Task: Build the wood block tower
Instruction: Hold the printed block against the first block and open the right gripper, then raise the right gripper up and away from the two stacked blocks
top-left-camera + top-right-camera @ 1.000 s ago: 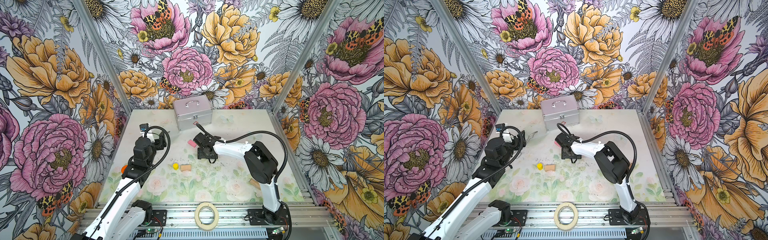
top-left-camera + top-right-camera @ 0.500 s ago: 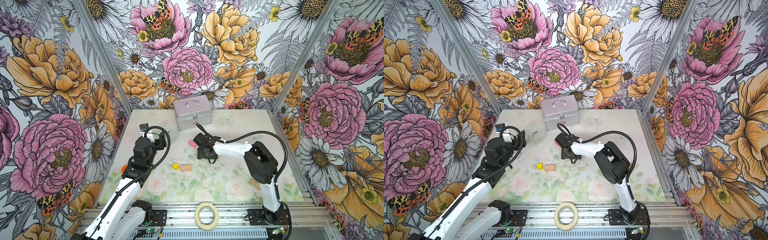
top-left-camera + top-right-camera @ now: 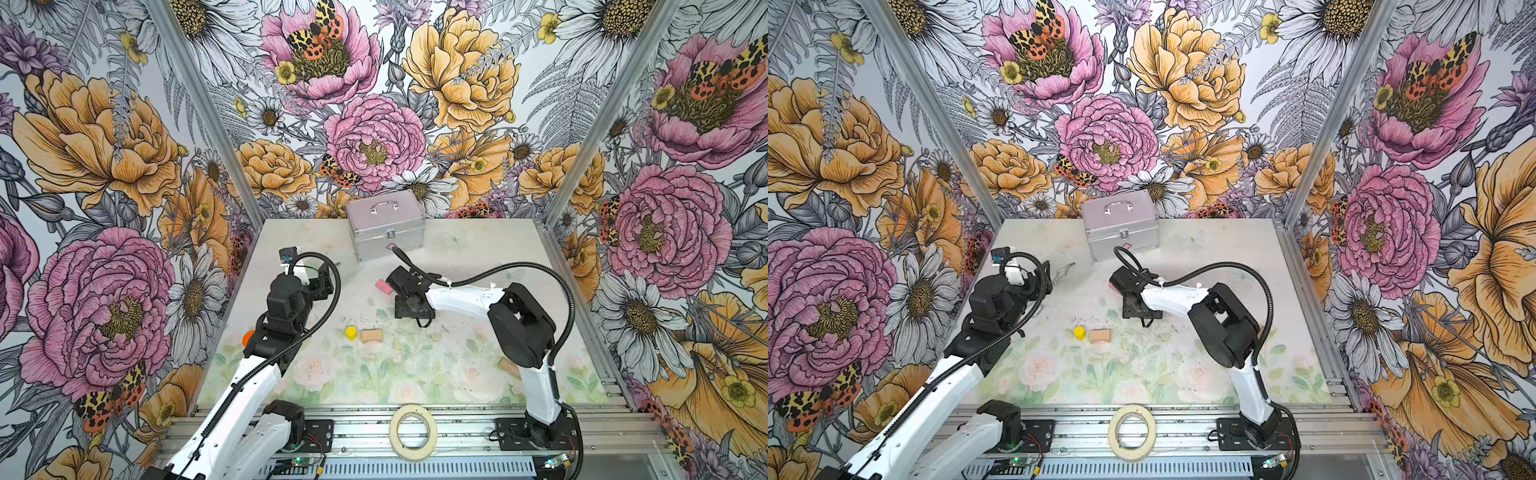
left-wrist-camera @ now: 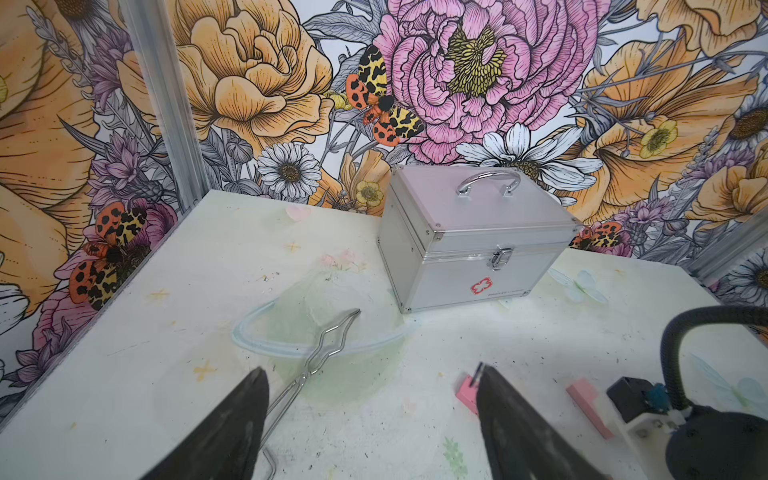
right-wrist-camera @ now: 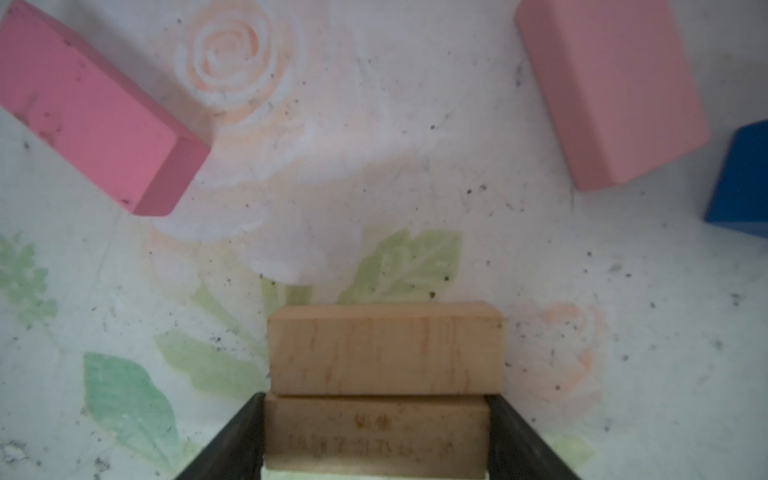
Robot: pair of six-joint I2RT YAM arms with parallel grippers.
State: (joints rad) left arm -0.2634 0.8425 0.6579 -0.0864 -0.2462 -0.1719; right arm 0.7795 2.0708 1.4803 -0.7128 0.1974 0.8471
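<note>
In both top views, a yellow wooden cylinder [image 3: 351,332] and a plain tan wooden brick [image 3: 371,335] are lying just beside each other near the middle of the pale floral desk [image 3: 436,374]. A pink wooden brick [image 3: 383,286] is lying farther back, beside the right arm [image 3: 457,297]. A silver metal case [image 3: 386,226] is standing at the rear.

In the left wrist view, the left claw [image 4: 371,370] is hanging spread and empty over thin metal tongs [image 4: 328,345]. One pink brick [image 4: 467,392] is lying just beside a finger and another pink brick [image 4: 588,409] is lying near the right arm.

In the right wrist view, the right claw [image 5: 376,405] is pinching a stamped tan brick [image 5: 376,432] by its ends. A second tan brick [image 5: 384,349] is touching it. Beyond, two pink bricks are lying well apart, one next to a small blue wooden block [image 5: 739,183].
</note>
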